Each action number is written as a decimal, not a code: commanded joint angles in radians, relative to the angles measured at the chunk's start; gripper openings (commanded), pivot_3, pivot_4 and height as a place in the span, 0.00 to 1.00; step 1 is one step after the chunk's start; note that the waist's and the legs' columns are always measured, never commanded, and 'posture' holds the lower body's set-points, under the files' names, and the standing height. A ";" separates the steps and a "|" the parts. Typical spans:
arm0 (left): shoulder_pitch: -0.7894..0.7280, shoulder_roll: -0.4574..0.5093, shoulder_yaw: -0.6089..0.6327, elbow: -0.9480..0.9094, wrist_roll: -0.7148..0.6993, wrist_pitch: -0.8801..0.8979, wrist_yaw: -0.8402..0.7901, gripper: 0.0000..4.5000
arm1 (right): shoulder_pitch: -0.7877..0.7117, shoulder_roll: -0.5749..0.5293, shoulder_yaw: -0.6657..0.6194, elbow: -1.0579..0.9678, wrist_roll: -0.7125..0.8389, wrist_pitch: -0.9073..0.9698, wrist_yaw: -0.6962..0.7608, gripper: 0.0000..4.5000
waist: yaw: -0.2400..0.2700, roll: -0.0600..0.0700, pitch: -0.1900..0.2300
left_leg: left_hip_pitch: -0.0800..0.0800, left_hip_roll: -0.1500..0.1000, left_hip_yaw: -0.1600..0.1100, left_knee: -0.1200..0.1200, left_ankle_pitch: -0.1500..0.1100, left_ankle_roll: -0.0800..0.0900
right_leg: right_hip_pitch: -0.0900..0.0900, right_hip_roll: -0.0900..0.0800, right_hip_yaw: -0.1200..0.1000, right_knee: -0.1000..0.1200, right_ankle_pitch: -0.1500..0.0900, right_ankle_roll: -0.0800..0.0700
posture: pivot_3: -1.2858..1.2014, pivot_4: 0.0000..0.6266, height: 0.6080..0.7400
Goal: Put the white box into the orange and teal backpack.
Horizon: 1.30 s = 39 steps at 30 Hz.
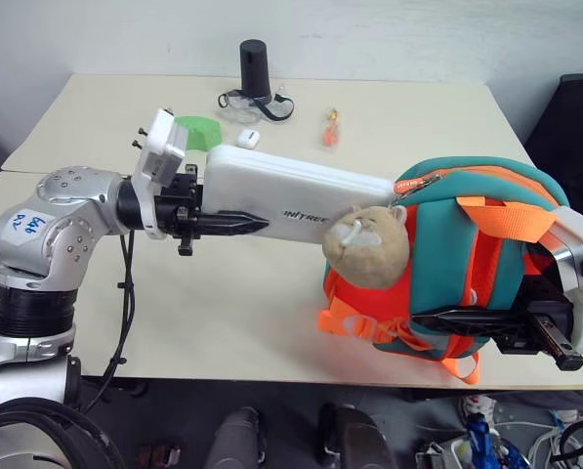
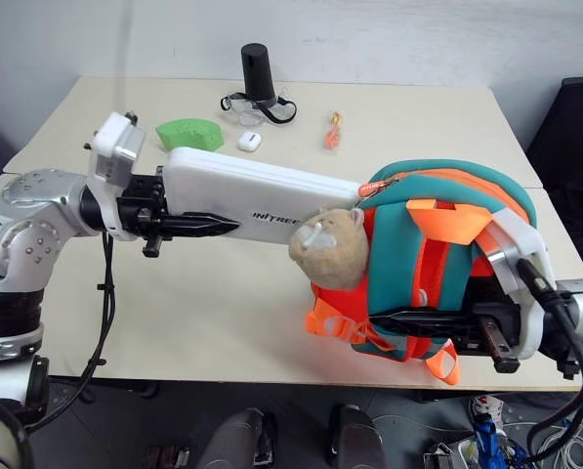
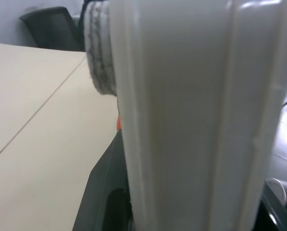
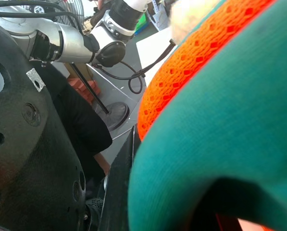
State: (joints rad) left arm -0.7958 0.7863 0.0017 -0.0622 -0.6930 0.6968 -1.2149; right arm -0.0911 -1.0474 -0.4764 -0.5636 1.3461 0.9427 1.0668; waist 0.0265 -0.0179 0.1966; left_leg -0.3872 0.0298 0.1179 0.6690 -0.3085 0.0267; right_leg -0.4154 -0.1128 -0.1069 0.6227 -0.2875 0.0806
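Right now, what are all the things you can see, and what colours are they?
Box: one, white, held in the air, far end poking into the backpack's open top.
Backpack: one, orange and teal, held above the table's near right edge.
Plush animal: one, tan, on the backpack's front.
Table: one, beige.
Cylinder: one, black, far edge.
Goggles: one, clear, by the cylinder.
Small case: one, white, near the goggles.
Green thing: one, far left.
Orange thing: one, small, far middle.
Left gripper: black, gripping the box.
Right gripper: black, gripping the backpack.

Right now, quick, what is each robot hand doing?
Left end effector: closed on the white box.
Right end effector: closed on the orange and teal backpack.
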 commanded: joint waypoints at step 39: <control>-0.092 -0.593 -0.367 0.118 0.345 -0.037 0.292 0.46 | -0.023 0.043 0.079 -0.068 -0.008 -0.072 -0.074 0.00 | 0.000 0.000 0.000 | -0.002 0.000 -0.001 0.012 -0.004 0.006 | 0.004 -0.003 0.000 -0.002 0.003 0.005 | 0.52 0.24 1.00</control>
State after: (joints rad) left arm -0.8818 0.2063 -0.3430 0.0546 -0.3483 0.6647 -0.9050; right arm -0.1081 -1.0107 -0.3963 -0.6008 1.3337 0.8918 0.9964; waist 0.0266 -0.0179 0.1966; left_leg -0.3894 0.0302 0.1166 0.6806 -0.3131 0.0328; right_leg -0.4117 -0.1158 -0.1068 0.6211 -0.2845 0.0858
